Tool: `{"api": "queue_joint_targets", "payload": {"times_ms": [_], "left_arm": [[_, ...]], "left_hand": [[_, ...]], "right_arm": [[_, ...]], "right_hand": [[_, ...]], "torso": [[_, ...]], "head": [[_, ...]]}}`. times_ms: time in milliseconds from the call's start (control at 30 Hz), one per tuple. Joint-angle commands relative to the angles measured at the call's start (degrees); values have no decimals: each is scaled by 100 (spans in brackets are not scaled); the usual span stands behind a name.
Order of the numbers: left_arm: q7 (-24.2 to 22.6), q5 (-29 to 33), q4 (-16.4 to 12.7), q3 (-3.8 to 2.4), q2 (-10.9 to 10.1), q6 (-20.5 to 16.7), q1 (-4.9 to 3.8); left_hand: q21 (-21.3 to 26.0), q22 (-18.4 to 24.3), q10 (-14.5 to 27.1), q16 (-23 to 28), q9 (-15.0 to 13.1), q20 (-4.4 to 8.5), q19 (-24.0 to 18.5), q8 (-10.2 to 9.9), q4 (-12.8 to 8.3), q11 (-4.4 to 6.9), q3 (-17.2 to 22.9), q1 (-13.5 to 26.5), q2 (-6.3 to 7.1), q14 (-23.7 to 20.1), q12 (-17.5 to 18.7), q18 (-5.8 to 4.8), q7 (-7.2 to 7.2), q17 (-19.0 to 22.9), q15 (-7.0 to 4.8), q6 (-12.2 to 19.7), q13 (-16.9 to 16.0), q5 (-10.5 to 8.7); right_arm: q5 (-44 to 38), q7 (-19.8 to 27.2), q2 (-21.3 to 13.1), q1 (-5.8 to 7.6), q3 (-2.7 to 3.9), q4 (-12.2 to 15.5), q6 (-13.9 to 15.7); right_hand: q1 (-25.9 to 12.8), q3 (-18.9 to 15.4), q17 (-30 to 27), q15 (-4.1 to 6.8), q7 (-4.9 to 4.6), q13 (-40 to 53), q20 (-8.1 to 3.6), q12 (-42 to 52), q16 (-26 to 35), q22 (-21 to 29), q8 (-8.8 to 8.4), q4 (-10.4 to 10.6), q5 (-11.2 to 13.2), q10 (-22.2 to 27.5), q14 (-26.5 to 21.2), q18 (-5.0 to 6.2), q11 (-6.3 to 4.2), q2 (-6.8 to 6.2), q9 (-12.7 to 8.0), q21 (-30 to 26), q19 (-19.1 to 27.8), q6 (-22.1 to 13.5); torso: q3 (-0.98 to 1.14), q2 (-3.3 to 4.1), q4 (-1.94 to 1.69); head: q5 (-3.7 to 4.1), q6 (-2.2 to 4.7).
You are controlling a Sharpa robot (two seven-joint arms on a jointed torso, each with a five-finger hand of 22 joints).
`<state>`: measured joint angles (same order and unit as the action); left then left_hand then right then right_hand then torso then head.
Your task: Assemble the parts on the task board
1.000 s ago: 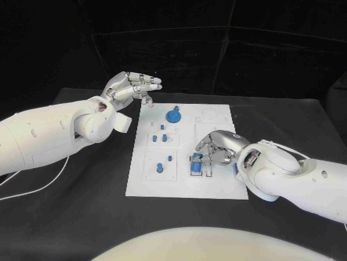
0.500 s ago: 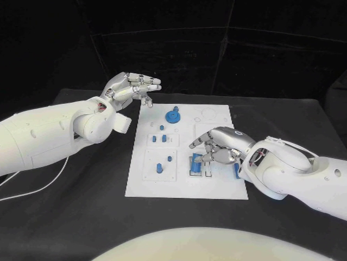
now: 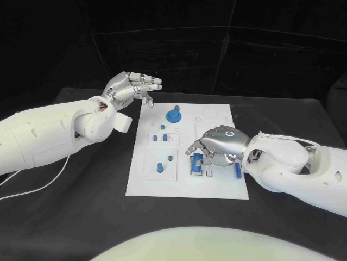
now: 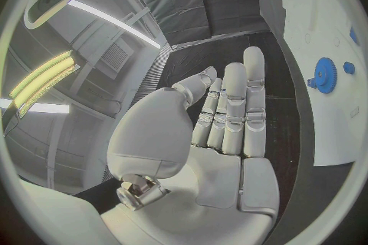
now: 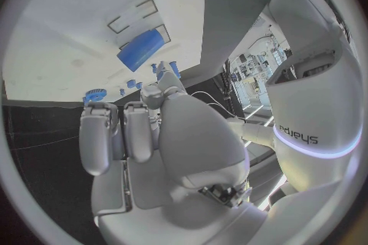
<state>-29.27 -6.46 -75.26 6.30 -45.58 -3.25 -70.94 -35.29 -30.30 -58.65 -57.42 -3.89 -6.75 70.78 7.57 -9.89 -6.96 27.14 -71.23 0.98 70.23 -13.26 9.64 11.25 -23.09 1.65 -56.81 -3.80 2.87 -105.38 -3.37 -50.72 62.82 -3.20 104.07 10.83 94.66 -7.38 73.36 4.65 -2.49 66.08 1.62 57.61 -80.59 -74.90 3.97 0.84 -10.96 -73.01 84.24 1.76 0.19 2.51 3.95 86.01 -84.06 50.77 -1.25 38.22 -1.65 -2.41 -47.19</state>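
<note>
The white task board [image 3: 185,187] is seen as a flat rectangular plate in the middle of the head view, on the black table [image 3: 63,217]. A round, toothed blue gear [image 3: 173,116] is stood in the board's upper part, with a small blue peg [image 3: 199,119] just behind it. Below these, shallow rectangular recesses are marked out on the board: two short blue pins [image 3: 159,138] are set in one at centre left, and further small blue pieces [image 3: 164,162] lie in the recess beneath it. A blue block [image 3: 196,166] is seated in a recess at centre right, and a narrow blue bar [image 3: 237,170] lies close to the board's right edge.

The right hand [image 3: 217,144], silver and smooth-shelled, is held over the blue block with its fingers curved downward; whether the block is touched or gripped cannot be told. The left hand [image 3: 132,87] is raised at the upper left, beyond the board's top-left corner, its fingers apart and nothing held in it; in the left wrist view its fingers [image 4: 230,110] are extended side by side.
</note>
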Motion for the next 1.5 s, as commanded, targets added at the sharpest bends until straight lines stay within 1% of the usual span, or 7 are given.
{"api": "queue_joint_targets", "payload": {"times_ms": [33, 267, 533, 700, 1000, 1167, 1500], "left_arm": [[-7, 25, -2, -3, 1, 68, -8], [-6, 25, -3, -1, 1, 73, -8], [3, 25, 0, 1, -3, 72, -8], [9, 25, 1, 2, -2, 78, -8], [14, 24, 13, 3, 0, 83, -8], [34, 24, 12, 3, 1, 93, -8], [43, 24, 18, 3, 10, 103, -8]], "left_hand": [[39, 9, 32, 18, 9, -12, -45, 1, -13, -14, -29, 9, 17, -47, -30, 78, 11, 4, -12, 39, 7, 12], [41, 11, 36, 18, 8, -12, -46, 2, -18, -15, -29, 3, 17, -50, -31, 78, 12, 5, -11, 42, 7, 12], [41, 11, 36, 18, 8, -12, -46, 2, -18, -15, -29, 3, 17, -50, -31, 78, 12, 5, -11, 42, 7, 12], [41, 11, 36, 18, 8, -12, -46, 2, -18, -15, -29, 3, 17, -50, -31, 78, 12, 5, -11, 42, 7, 12], [41, 11, 36, 18, 8, -12, -46, 2, -18, -15, -29, 3, 17, -50, -31, 78, 12, 5, -11, 42, 7, 12], [44, 13, 43, 18, 7, -13, -47, 4, -26, -17, -30, -5, 17, -55, -37, 78, 14, 8, -10, 47, 6, 12], [44, 13, 43, 18, 7, -13, -47, 4, -26, -17, -30, -5, 17, -55, -37, 78, 14, 8, -10, 47, 6, 12]], "right_arm": [[-956, -210, 33, 25, 2, -19, -552], [-1338, -411, 95, 39, 1, -72, -732], [-1453, -512, 125, 43, 1, -86, -1006], [-1430, -514, 155, 43, -1, -96, -1151], [-1410, -524, 258, 44, -5, -157, -1258], [-1413, -542, 327, 44, -6, -205, -1284], [-1388, -381, 442, 43, -15, -265, -1196]], "right_hand": [[34, 108, 8, 91, 68, 29, -51, 473, -20, -901, -25, -15, 98, -281, 257, -11, -269, -30, -8, -31, -184, -20], [-178, 477, 27, 114, 118, 106, -81, 603, -5, -904, -2, -40, 133, -316, 264, -11, -297, -191, -2, -34, -185, -89], [-566, 1317, 86, 150, 258, 153, -119, 736, 3, -915, 58, -51, 171, -343, 281, -12, -353, -594, 8, -39, -189, -292], [-704, 1685, 101, 160, 306, 146, -120, 761, 12, -910, 120, -61, 173, -336, 285, -11, -364, -746, 14, -49, -184, -355], [-806, 1961, 189, 171, 400, 85, -123, 715, -32, -903, 152, -67, 191, -278, 304, -8, -366, -863, 8, -60, -177, -496], [-813, 1983, 198, 172, 405, 81, -123, 713, -37, -903, 156, -67, 194, -275, 306, -8, -366, -872, 8, -60, -177, -507], [-888, 2290, 227, 176, 305, 186, -126, 869, -42, -924, 405, -140, 225, -334, 309, -13, -376, -890, 64, -50, -189, -283]], "torso": [[-9, -3, -10], [0, -1, -2], [-8, -1, 0], [-4, -1, 4], [-5, 0, -5], [-5, 2, -3], [-1, 0, -2]], "head": [[0, -7], [-21, -9], [-21, -21], [-27, -30], [-19, -32], [-29, -29], [-27, -44]]}}
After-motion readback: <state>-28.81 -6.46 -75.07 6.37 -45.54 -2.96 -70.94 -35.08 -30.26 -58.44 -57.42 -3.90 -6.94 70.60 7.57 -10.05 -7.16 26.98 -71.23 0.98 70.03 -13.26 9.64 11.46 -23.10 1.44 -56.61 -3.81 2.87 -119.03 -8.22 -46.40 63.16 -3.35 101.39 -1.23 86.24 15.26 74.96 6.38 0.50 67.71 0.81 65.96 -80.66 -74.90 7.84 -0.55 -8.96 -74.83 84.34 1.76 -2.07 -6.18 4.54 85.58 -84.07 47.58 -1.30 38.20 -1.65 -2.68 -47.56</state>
